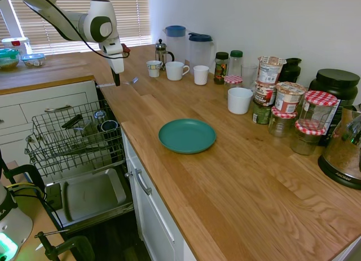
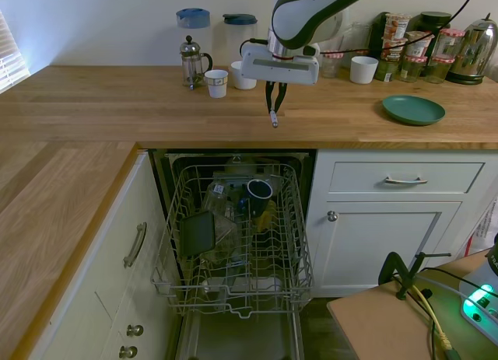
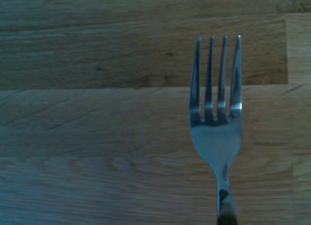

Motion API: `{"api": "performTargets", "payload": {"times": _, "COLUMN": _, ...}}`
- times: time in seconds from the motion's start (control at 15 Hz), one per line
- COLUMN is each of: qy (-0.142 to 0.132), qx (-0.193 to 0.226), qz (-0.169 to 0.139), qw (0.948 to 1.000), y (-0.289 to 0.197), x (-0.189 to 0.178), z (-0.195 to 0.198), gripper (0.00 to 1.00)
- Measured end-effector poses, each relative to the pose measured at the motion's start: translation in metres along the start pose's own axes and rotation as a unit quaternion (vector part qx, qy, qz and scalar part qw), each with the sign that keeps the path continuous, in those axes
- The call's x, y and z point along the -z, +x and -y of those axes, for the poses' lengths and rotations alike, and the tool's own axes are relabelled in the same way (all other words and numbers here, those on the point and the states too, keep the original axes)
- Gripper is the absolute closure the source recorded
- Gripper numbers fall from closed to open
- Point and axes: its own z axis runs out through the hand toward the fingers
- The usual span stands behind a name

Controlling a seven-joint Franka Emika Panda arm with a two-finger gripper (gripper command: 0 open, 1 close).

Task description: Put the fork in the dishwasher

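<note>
Gripping the slim silvery metal fork (image 1: 124, 82) roughly level, the black two-finger gripper (image 1: 117, 79) hangs apparently above the wooden counter edge (image 2: 233, 145), beside the open dishwasher's grey wire rack (image 2: 237, 239).

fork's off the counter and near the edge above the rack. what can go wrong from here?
1. The gripper holds the fork by its handle only, lying roughly level with tines sticking out sideways; it could pivot or slip between the fingers.
2. The dishwasher rack already holds a mug and other items, so a drop may bounce off or land outside a slot.
3. The thin fork could fall through the wire rack onto the open door.
</note>
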Motion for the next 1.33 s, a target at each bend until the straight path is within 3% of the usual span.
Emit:
{"api": "performTargets", "payload": {"times": 0.4, "qy": -0.006, "qx": 0.013, "qz": -0.006, "qw": 0.9999, "y": -0.054, "x": -0.012, "z": -0.013, "gripper": 1.0}}
{"api": "performTargets", "payload": {"times": 0.93, "qy": -0.003, "qx": 0.014, "qz": -0.02, "qw": 0.9997, "y": -0.138, "x": -0.044, "z": -0.085, "gripper": 1.0}}
{"api": "performTargets", "payload": {"times": 1.33, "qy": -0.022, "qx": -0.003, "qz": -0.024, "qw": 0.9995, "y": -0.176, "x": -0.068, "z": -0.129, "gripper": 1.0}}
